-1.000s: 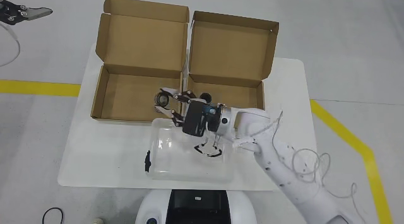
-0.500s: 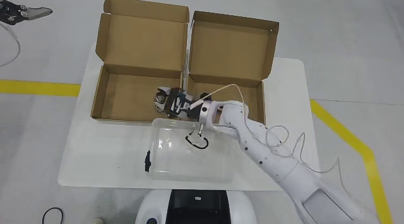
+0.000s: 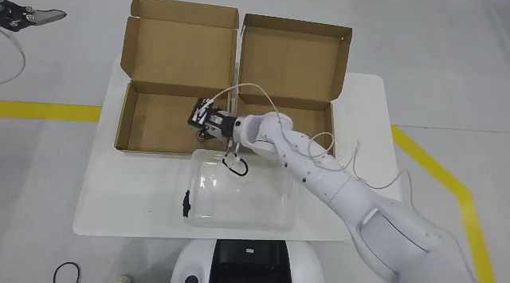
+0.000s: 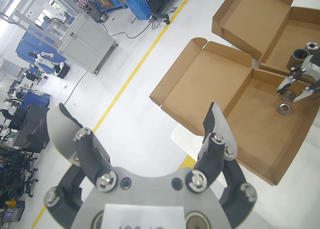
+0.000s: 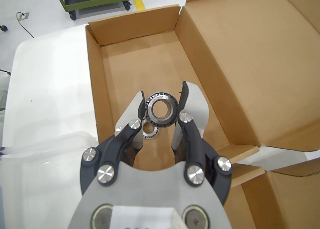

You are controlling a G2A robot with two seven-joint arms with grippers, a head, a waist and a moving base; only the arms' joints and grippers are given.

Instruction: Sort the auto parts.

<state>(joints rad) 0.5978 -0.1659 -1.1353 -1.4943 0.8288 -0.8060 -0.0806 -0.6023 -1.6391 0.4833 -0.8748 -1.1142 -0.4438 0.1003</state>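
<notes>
Over cardboard (image 5: 140, 64), shiny, perhaps tapered bearing (image 5: 162, 122)

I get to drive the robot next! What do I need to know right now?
Right gripper: shut on a bearing, held over the left box.
Left gripper: open, over the floor beside the table.
Left box: a second bearing. Right box: two cylinder parts. Clear tray: a small black piece at its edge.
Done: three parts boxed. Left: drop this bearing.
</notes>
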